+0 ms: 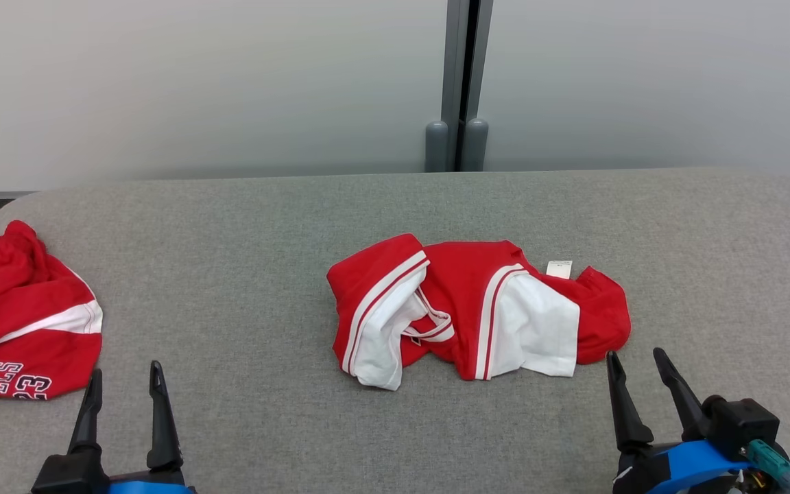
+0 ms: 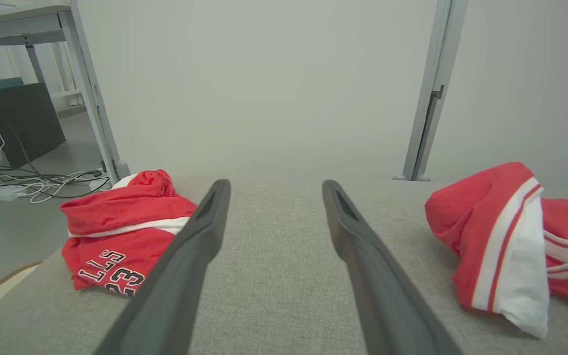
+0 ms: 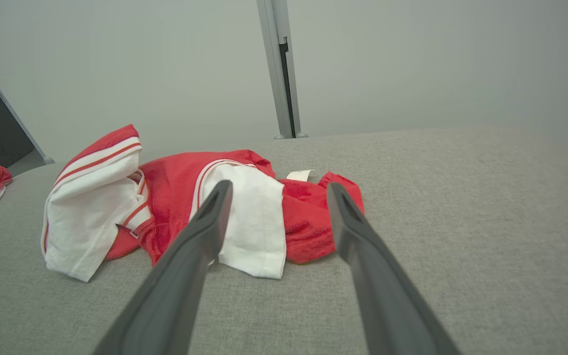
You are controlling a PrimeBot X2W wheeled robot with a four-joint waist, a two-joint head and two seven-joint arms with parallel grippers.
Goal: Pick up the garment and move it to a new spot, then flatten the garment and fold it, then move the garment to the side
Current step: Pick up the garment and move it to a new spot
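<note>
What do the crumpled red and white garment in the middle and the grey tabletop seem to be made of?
Garment: soft matte fabric, likely a jersey knit; it folds and creases loosely, with stitched hems and a sewn-in label. Tabletop: grey cloth or felt-like covering, matte, showing a fine flecked weave; what lies underneath cannot be told.

Garment soft matt cloth, table coarse woven fabric, fingers matt blk plastic

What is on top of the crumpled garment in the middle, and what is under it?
Nothing lies on the garment; its own white label shows at the far edge. Around it is grey table; whatever is beneath its folds is covered.
</note>
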